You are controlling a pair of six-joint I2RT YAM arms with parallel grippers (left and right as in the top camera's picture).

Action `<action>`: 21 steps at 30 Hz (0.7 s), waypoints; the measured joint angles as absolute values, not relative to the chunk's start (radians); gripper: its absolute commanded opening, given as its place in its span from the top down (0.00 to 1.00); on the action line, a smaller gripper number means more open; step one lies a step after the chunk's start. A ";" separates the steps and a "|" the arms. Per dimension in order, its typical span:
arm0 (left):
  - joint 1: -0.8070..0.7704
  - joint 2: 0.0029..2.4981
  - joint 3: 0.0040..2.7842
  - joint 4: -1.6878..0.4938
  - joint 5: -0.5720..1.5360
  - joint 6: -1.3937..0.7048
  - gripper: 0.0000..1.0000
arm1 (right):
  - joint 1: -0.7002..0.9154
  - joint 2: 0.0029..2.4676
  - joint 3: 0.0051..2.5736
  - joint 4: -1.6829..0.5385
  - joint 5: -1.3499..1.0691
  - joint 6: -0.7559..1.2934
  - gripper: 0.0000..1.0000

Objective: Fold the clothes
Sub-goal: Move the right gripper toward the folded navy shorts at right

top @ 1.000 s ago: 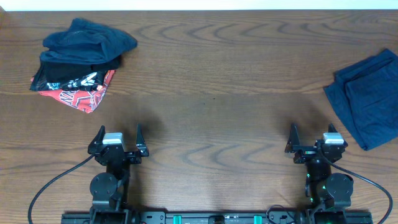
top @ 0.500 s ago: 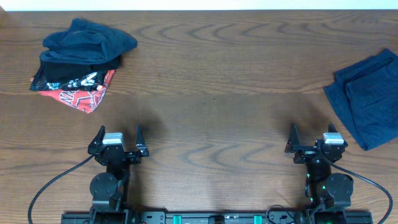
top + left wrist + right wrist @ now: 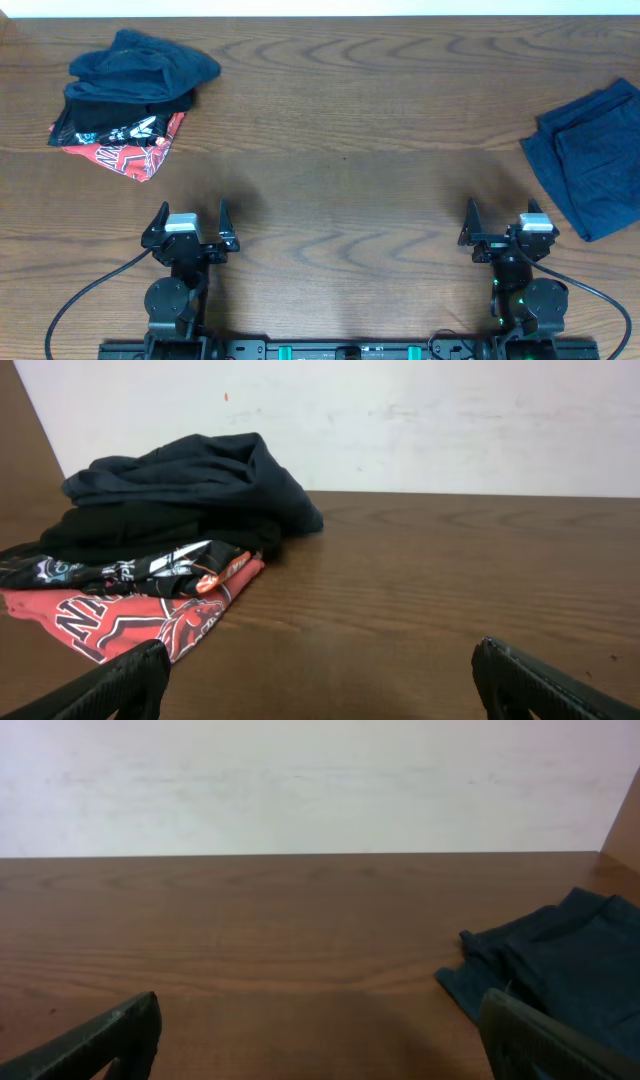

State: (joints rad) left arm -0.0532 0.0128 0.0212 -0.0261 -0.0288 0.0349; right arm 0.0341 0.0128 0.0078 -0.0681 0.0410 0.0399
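Note:
A crumpled dark navy garment (image 3: 140, 62) tops a pile of clothes at the far left of the table; the left wrist view shows this navy garment (image 3: 200, 470) ahead and to the left. Another navy garment (image 3: 590, 160) lies folded flat at the right edge, and the right wrist view has the folded garment (image 3: 560, 960) ahead on the right. My left gripper (image 3: 191, 212) (image 3: 320, 660) rests near the front edge, open and empty, well short of the pile. My right gripper (image 3: 502, 210) (image 3: 320, 1010) is also open and empty, just left of the folded garment.
Under the navy piece lie a black garment (image 3: 120, 105) and a red printed one (image 3: 130, 150). The brown wooden table (image 3: 340, 130) ends at a white wall behind. Cables run from both grippers at the front edge.

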 measured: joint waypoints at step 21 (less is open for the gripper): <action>-0.053 0.042 0.086 -0.140 -0.030 -0.075 0.02 | 0.034 0.061 0.113 -0.211 0.047 0.099 0.01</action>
